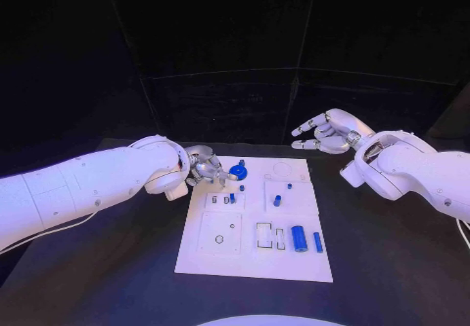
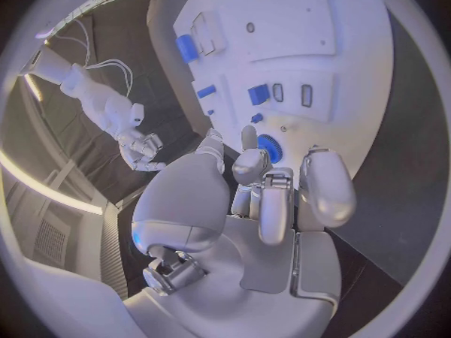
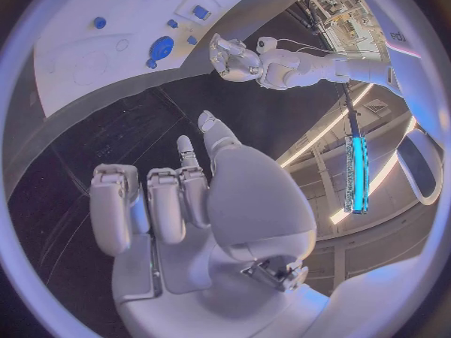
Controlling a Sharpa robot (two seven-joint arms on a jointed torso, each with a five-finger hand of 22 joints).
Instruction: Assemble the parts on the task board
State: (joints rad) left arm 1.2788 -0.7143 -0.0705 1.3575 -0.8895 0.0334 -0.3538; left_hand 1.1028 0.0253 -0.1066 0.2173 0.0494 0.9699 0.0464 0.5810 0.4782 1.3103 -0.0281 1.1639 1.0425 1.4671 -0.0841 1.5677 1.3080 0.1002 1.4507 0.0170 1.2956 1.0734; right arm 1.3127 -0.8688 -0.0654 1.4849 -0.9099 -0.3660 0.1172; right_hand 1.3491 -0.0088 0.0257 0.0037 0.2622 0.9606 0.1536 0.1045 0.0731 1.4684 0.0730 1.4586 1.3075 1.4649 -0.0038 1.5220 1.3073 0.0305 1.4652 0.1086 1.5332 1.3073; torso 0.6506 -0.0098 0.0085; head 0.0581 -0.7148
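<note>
The white task board (image 1: 255, 261) lies in the middle of the black table, seen as well as the board (image 2: 329, 22) in the left wrist view. A round blue toothed part (image 1: 238, 171) stands near its back left corner. My left hand (image 1: 208, 167) hovers just left of it, its fingertips (image 2: 249, 141) close beside the toothed part (image 2: 270, 146), with a small gap visible in the right wrist view between that part (image 3: 161, 49) and the hand (image 3: 235, 58). It holds nothing. My right hand (image 1: 329, 130) hangs raised behind the board's back right corner, fingers apart and empty.
Other blue parts rest on the board: a thick cylinder (image 1: 299, 238) and a thin bar (image 1: 317, 242) at the front right, a small block (image 1: 277, 200) mid-board, and tiny pieces (image 1: 232, 198) near the slots. Bare black table (image 1: 98, 272) surrounds the board.
</note>
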